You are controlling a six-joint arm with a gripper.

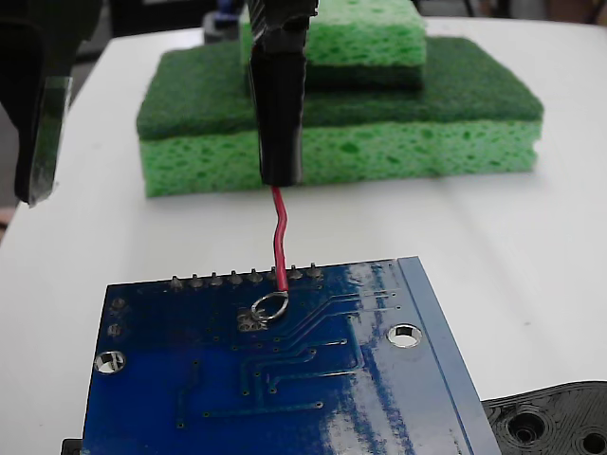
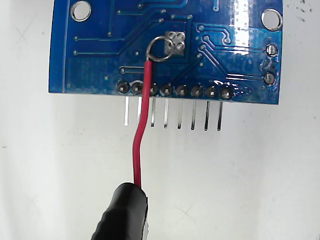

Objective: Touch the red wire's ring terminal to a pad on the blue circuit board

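blue circuit board cropped at bottom edge, end effector top cut off

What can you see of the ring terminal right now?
The ring terminal is a small shiny silver loop ending the red wire. In the wrist view it lies over the blue circuit board, its right edge overlapping the silver pad. The fixed view agrees; actual contact can't be confirmed.
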